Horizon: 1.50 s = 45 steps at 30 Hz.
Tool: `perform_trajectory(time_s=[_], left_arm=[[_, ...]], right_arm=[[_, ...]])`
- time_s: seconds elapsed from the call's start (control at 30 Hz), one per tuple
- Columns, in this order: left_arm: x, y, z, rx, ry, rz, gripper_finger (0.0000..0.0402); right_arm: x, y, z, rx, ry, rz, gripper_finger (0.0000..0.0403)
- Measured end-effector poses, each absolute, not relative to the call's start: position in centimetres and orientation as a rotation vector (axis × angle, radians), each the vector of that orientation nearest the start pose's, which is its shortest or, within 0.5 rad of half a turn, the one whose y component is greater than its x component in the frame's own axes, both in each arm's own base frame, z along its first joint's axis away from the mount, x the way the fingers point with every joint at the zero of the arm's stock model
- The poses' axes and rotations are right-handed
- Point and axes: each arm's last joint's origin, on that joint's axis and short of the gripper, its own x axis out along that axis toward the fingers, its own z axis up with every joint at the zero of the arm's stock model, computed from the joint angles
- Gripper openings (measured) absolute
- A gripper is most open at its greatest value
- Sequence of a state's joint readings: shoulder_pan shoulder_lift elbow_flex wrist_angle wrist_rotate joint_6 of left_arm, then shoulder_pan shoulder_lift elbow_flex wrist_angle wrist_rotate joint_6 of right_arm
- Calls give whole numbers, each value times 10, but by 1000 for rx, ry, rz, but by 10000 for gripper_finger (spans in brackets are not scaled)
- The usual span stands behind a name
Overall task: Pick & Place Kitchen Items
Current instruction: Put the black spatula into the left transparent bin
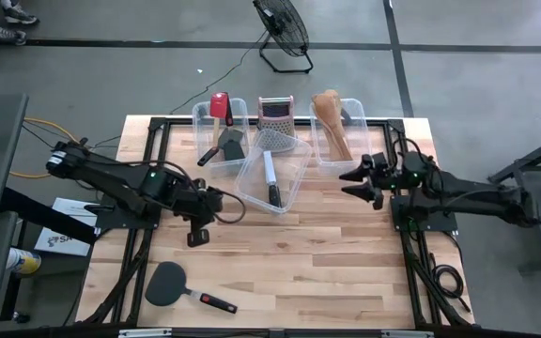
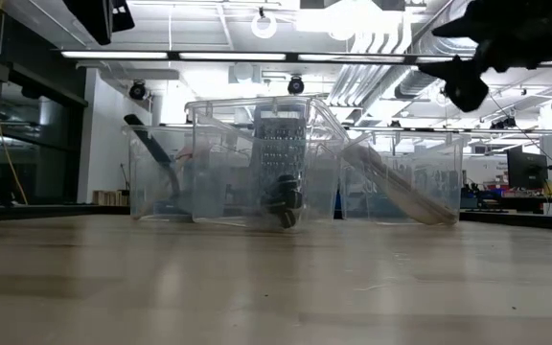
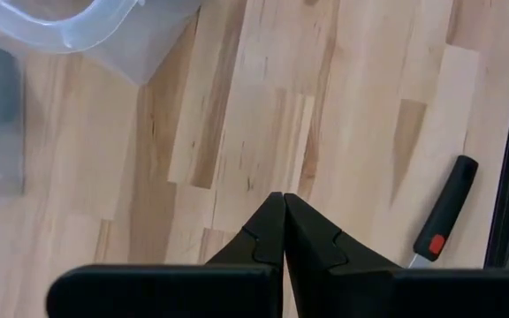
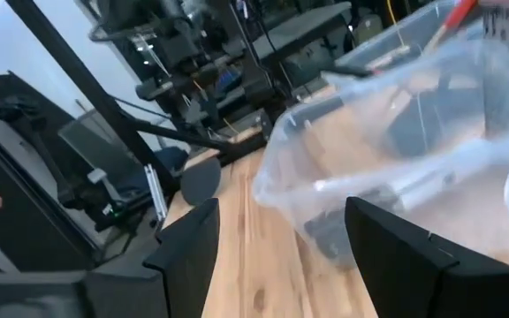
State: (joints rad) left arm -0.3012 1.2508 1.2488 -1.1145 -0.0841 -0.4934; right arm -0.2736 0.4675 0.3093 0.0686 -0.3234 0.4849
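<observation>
Left gripper [image 1: 198,237]: clenched, empty, left of centre in the high view, over bare table [image 1: 327,244].
Right gripper [image 1: 353,182]: fingers spread, empty, right of centre beside the middle bin [image 1: 294,178].
Black spatula [image 1: 188,290]: lower left, flat on the table.
Knife [image 1: 271,180]: inside the middle bin.
</observation>
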Motion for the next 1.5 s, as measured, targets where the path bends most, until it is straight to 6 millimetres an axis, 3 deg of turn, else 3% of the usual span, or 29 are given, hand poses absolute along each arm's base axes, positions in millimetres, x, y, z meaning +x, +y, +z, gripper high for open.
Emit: perform_trajectory(time_s=[0.17,0.4,0.8,1.03,1.5], left_arm=[[218,-66,327,-238,1093,65,1],[216,-65,326,-237,1120,61,1],[214,-64,325,-188,1143,51,1],[215,-65,325,-197,1133,46,1],[213,-64,324,-208,1157,76,1]], right_arm=[[127,-11,221,564,69,33,236],[121,2,220,576,6,-6,236],[116,10,224,636,-70,-81,236],[122,15,211,677,-205,-75,236],[115,14,210,704,-204,-112,236]])
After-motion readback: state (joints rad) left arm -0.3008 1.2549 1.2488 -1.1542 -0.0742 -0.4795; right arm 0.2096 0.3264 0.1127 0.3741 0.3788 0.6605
